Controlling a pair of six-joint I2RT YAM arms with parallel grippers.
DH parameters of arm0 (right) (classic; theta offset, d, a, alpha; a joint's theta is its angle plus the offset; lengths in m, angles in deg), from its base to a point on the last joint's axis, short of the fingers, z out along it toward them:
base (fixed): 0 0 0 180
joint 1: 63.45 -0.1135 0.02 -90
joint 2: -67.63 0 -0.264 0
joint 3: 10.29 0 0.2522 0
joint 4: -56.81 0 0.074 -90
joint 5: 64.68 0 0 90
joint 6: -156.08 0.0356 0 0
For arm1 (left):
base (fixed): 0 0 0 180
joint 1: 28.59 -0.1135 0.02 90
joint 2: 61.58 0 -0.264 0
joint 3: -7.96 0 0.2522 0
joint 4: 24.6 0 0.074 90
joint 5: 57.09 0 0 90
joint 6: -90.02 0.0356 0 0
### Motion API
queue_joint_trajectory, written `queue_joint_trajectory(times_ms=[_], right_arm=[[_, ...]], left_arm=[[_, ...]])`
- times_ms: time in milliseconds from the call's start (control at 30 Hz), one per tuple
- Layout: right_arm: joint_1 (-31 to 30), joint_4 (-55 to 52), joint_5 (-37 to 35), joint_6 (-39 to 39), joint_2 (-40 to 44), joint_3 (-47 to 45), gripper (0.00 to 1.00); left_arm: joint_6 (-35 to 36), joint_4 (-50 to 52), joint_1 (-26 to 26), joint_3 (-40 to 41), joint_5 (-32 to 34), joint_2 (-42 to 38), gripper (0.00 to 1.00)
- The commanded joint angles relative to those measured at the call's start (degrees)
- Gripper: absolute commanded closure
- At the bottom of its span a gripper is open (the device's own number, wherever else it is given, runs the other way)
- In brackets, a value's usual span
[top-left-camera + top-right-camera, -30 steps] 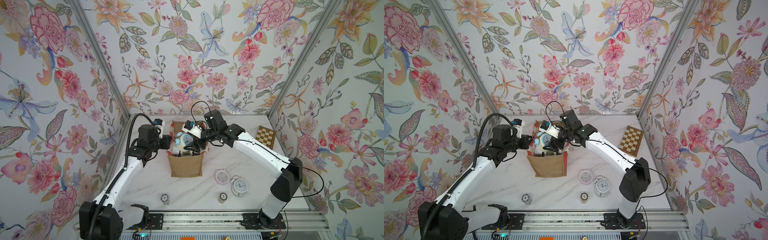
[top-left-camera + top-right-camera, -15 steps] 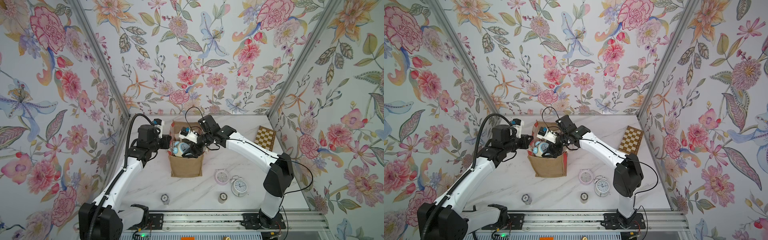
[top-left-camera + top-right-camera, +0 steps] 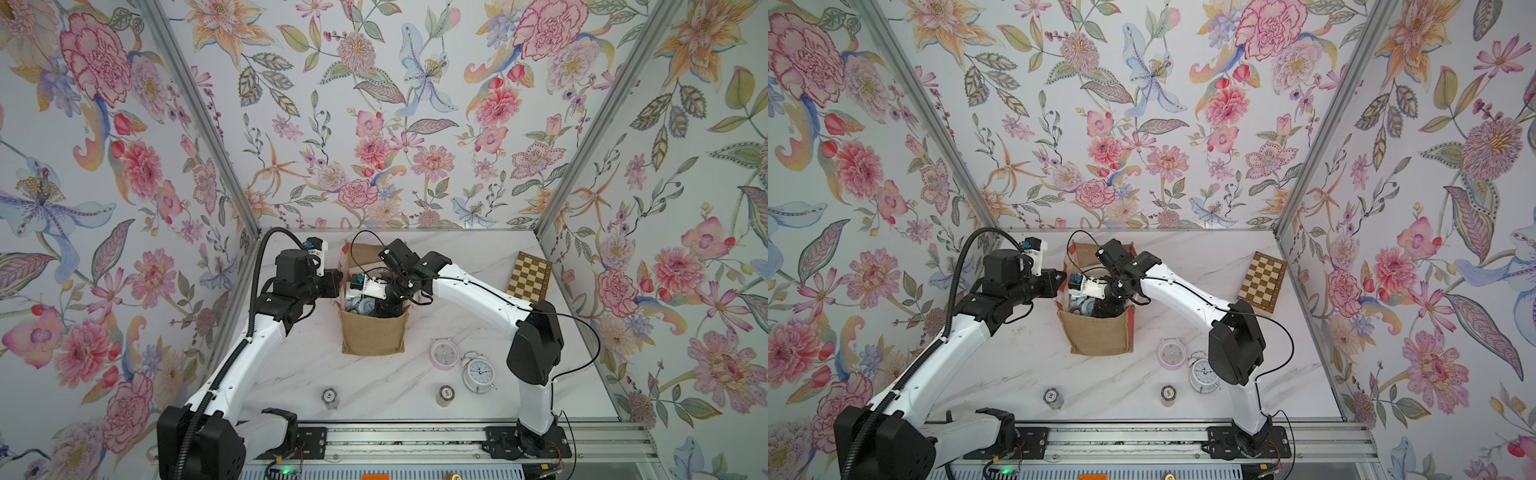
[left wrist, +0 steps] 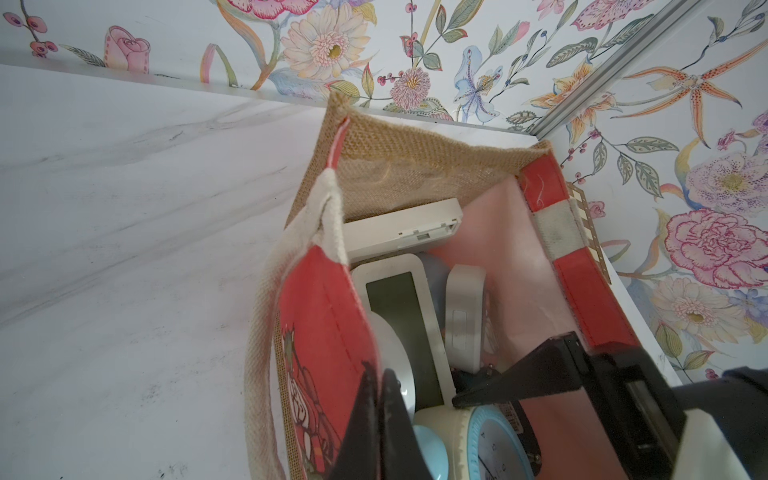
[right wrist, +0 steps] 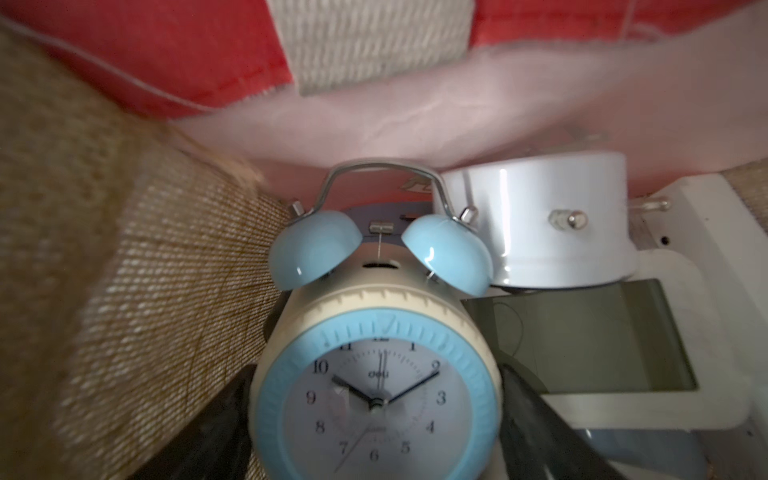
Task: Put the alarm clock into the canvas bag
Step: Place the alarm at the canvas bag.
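Two arms meet at the bag (image 3: 372,338), which stands upright on the table (image 3: 291,374) in both top views. Our left gripper (image 4: 376,374) has its jaws pressed together on the rim of the bag's red side panel, next to a white handle (image 4: 266,332). Our right gripper (image 5: 377,368) reaches down through the bag's mouth. Its black fingers (image 5: 536,415) sit against both sides of the blue clock (image 5: 376,399), pinching it. That clock is inside the bag with its face up toward the right wrist camera. One side is close to the burlap wall, and its two bells point at the striped panel. We cannot tell whether it rests on anything below. Beside it in the bag lie a white digital clock (image 5: 582,340) with a dark screen and a round white clock (image 5: 540,232), which touches one bell. A flat white box (image 4: 399,232) lies against the far burlap wall. Outside, a pink clock (image 3: 442,353) and a white bell clock (image 3: 478,372) stand just beside each other near the bag. A chessboard (image 3: 530,276) lies by the right wall. Two small cylinders (image 3: 330,397) sit well apart near the front edge.
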Motion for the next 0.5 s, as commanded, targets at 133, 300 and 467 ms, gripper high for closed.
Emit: queue_joint_trajectory(times_ms=[133, 300, 467], right_arm=[[-2.57, -7.75, -12.17, -5.29, -6.42, 0.76, 0.5], [-2.81, -10.3, -5.31, -8.19, -5.0, 1.02, 0.44], [-2.19, -10.83, 6.79, -11.2, -0.48, -0.68, 0.34]], left_arm=[[-0.56, -6.47, 0.42, -1.03, -0.51, -3.05, 1.0], [-0.17, -6.08, 0.44, -0.93, 0.6, -3.13, 1.0], [-0.11, -6.16, 0.36, -0.67, 0.88, -2.89, 1.0]])
